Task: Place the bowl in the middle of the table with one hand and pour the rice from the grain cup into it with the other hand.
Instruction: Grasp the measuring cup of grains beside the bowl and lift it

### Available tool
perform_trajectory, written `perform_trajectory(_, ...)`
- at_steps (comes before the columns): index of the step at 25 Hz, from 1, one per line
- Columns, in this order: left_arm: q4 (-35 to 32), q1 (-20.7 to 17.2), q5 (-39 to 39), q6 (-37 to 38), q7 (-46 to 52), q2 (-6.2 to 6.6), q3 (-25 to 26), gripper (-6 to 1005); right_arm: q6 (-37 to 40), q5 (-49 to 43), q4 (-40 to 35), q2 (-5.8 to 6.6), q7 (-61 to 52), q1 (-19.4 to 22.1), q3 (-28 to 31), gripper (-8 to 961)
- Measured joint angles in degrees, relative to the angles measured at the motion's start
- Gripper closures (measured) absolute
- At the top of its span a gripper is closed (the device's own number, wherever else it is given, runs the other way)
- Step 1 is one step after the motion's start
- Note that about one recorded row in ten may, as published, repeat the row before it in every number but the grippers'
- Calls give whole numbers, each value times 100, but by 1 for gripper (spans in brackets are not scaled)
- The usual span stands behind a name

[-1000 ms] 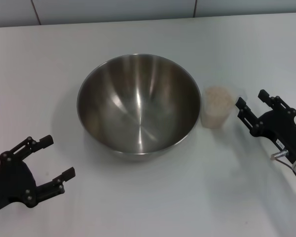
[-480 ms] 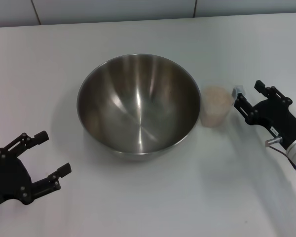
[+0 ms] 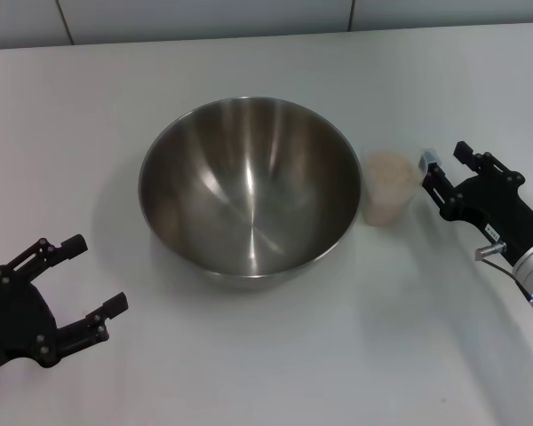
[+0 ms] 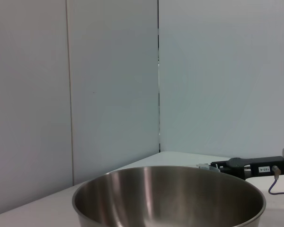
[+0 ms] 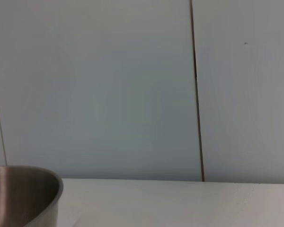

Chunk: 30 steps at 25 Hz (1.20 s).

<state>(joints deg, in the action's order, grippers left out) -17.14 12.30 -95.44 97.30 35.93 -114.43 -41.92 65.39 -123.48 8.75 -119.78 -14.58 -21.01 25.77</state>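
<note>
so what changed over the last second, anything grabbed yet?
Nothing grabbed. The right tool, open, moved in toward the grain cup and now sits right beside it, not closed on it. The left tool, open, drew back slightly toward the near left edge of the table. The bowl, the cup and the rice stayed put.
</note>
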Motion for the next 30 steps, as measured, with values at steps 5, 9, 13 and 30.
perform_trajectory(5,-8,0,0,0,9,0,0,131,100,0,28,-1,2,20,-1,451)
perform_trajectory(9,-10,-6,0,-1,10,0,0,131,109,0,30,-1,3,19,23,642)
perform_trajectory(13,-9,-11,0,-2,11,0,8,131,118,0,34,-1,5,14,91,799)
perform_trajectory(30,-20,-48,-35,-1,2,9,17,131,651,-1,142,11,-4,49,347,924)
